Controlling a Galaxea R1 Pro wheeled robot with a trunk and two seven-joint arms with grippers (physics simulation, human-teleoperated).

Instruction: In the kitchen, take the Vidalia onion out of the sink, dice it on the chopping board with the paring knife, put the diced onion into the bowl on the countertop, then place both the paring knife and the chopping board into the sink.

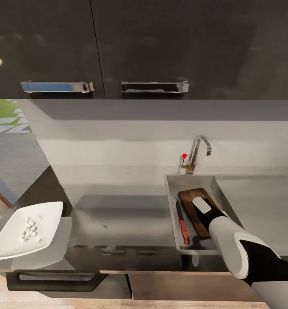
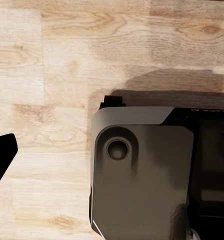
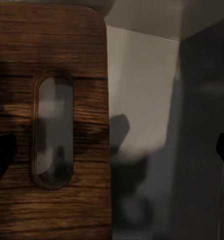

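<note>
Two task items already lie in the sink (image 1: 173,201) as I look down from the head camera: the chopping board (image 1: 190,201) leans in the basin, its far end up near the tap side, and the paring knife (image 1: 182,225) rests just left of it on the basin floor, red handle toward the near edge and dark blade pointing far. My right arm reaches in from the near right, its white-capped wrist over the board's right half, and the right hand itself is visible from the head camera. Through the right wrist camera I see the board (image 3: 52,125) close up, dark-grained wood with an oblong handle slot, and the grey basin wall beside it; the two dark fingertips (image 3: 2,155) sit at opposite edges of that picture, well apart, so the hand is spread wide and grips nothing. Far behind the basin stands the chrome tap (image 1: 197,152) with its red knob (image 1: 184,156). Over on the near left end of the counter (image 1: 122,214) sits the white bowl (image 1: 25,229), holding a small heap of diced onion (image 1: 30,227) pieces, pale and cube-like. Above the grey backsplash hang dark glossy cabinets (image 1: 161,47) with two chrome bar handles. My left wrist camera looks down at wooden flooring (image 2: 47,75) and part of the robot's grey base (image 2: 142,185); one dark fingertip (image 2: 1,155) shows at the edge, and I cannot tell whether that hand is spread or closed.
</note>
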